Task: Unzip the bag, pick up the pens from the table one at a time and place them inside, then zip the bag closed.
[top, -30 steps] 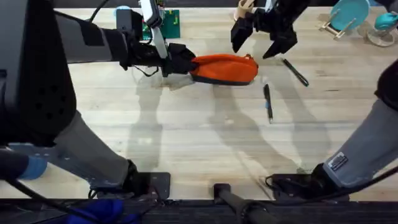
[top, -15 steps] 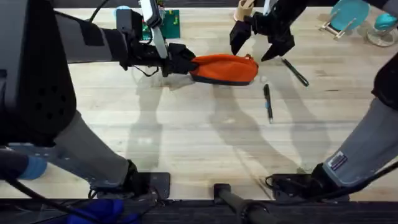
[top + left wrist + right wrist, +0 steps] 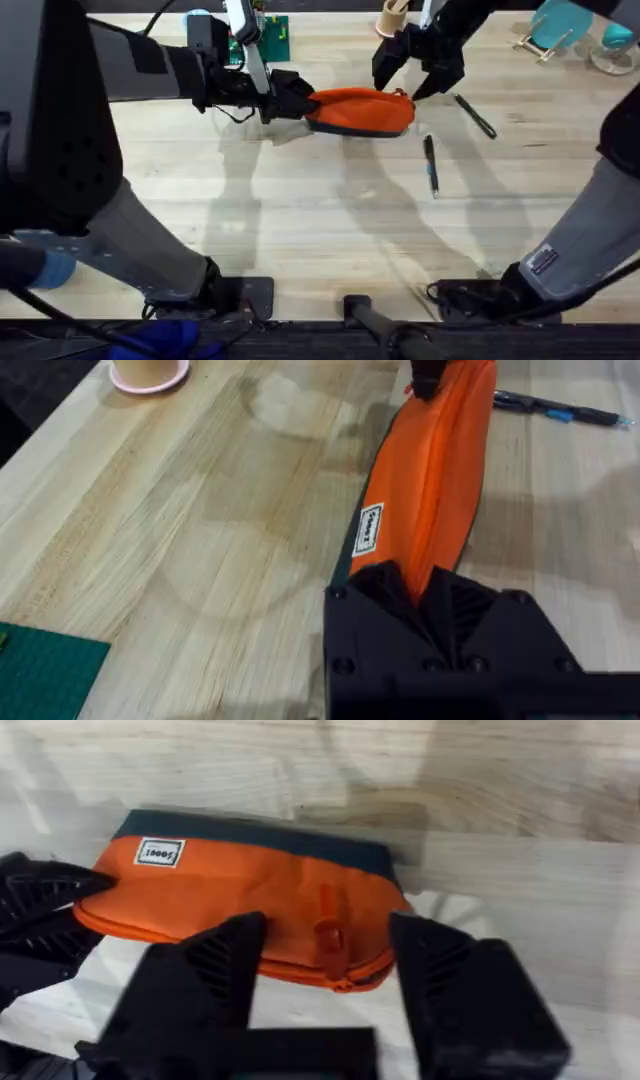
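Observation:
The orange bag [image 3: 360,108] is held up off the table [image 3: 320,220] at the back middle, zipper shut. My left gripper [image 3: 298,103] is shut on the bag's left end; the left wrist view shows its black fingers [image 3: 395,605] pinching the orange fabric of the bag [image 3: 430,480]. My right gripper [image 3: 405,78] hovers open just above the bag's right end, its fingers [image 3: 215,970] either side of the zipper pull tab [image 3: 330,925] without touching it. One pen [image 3: 431,164] lies in front of the bag's right end. A second pen [image 3: 476,116] lies to the right.
A green mat [image 3: 262,40] and a small cup [image 3: 391,17] sit at the back edge. Teal items [image 3: 565,25] stand at the back right. A pink-rimmed cup [image 3: 148,372] stands near the bag in the left wrist view.
My right gripper has come down and leftward toward the bag's right end, and its fingers have narrowed somewhat. The left gripper and bag have not moved.

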Robot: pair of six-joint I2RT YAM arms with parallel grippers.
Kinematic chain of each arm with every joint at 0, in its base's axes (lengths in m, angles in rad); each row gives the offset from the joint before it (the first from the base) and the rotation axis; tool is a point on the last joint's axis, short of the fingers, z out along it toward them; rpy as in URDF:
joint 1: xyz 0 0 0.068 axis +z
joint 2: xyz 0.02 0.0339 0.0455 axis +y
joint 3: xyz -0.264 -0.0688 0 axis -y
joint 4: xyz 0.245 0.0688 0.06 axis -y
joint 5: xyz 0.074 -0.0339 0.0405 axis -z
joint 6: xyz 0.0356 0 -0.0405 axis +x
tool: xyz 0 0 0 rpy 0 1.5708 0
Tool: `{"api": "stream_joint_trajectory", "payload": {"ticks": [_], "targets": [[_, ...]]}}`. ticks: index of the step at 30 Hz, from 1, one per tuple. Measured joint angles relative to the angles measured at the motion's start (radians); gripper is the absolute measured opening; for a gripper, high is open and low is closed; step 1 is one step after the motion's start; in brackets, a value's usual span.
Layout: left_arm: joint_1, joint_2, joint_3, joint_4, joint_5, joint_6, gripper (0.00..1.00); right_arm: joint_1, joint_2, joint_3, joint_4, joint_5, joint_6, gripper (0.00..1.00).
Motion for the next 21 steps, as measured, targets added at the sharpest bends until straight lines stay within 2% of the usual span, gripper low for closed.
{"api": "stream_joint_trajectory", "payload": {"ticks": [5, 11, 13, 14, 21], "targets": [[0.000, 0.000, 0.000, -0.001, 0.000, 0.000, 0.041, 0.007, 0.000, 0.000, 0.002, -0.002, 0.004, 0.488], [0.000, 0.000, 0.000, -0.001, 0.000, 0.000, 0.041, 0.007, 0.000, 0.000, 0.001, -0.003, 0.007, 0.254], [0.000, 0.000, 0.000, -0.001, 0.000, 0.000, 0.041, 0.006, 0.000, 0.000, 0.001, -0.002, 0.007, 0.089], [0.000, 0.000, 0.000, -0.001, 0.000, 0.000, 0.041, 0.006, 0.000, 0.000, 0.001, 0.000, 0.008, 0.053], [0.000, 0.000, 0.000, -0.001, 0.000, 0.000, 0.041, 0.006, 0.000, -0.001, 0.000, 0.001, 0.010, 0.033]]}}
